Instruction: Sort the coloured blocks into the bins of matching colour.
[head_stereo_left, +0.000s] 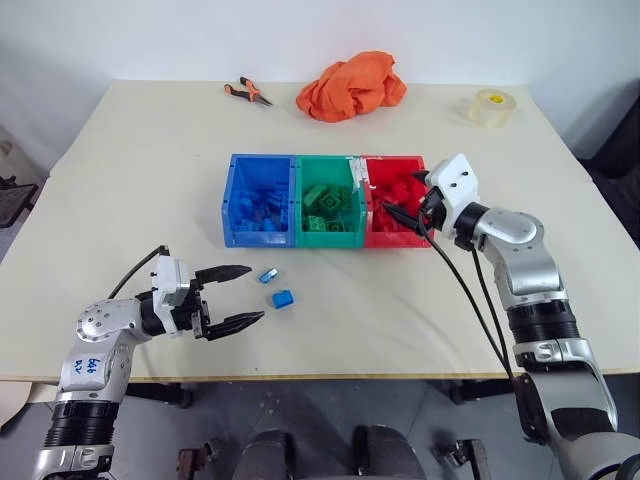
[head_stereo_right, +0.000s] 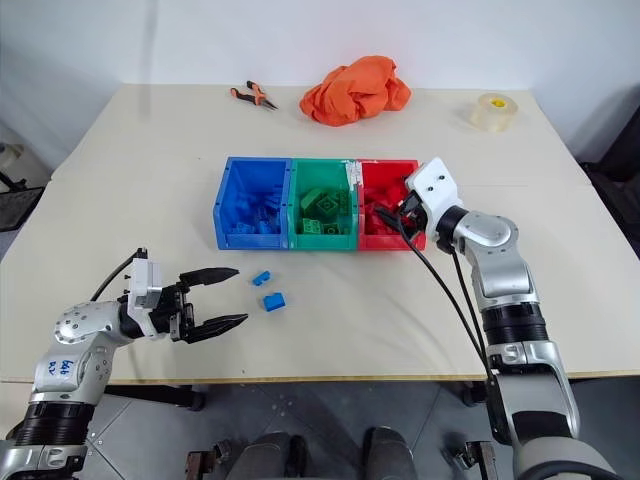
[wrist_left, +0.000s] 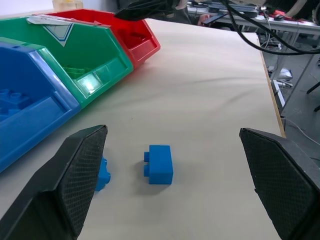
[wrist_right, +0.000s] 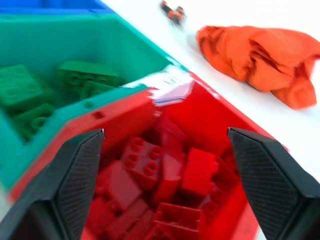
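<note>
Three joined bins stand mid-table: blue (head_stereo_left: 228, 212), green (head_stereo_left: 328, 239) and red (head_stereo_left: 394, 239), each holding blocks of its own colour. Two small blue blocks (head_stereo_left: 267, 275) (head_stereo_left: 283, 298) lie on the table in front of the blue bin. My left gripper (head_stereo_left: 254, 292) is open just left of them, level with the table. In the left wrist view the nearer blue block (wrist_left: 159, 164) lies between its fingers, untouched. My right gripper (wrist_right: 165, 134) hangs open over the red bin's pile of red blocks (wrist_right: 142, 161), with nothing between its fingers.
An orange cloth (head_stereo_left: 350, 86), pliers (head_stereo_left: 247, 93) and a roll of tape (head_stereo_left: 490, 107) lie along the table's far side. The right arm's black cables (head_stereo_left: 470, 300) trail over the table's front right. Bare tabletop surrounds the bins.
</note>
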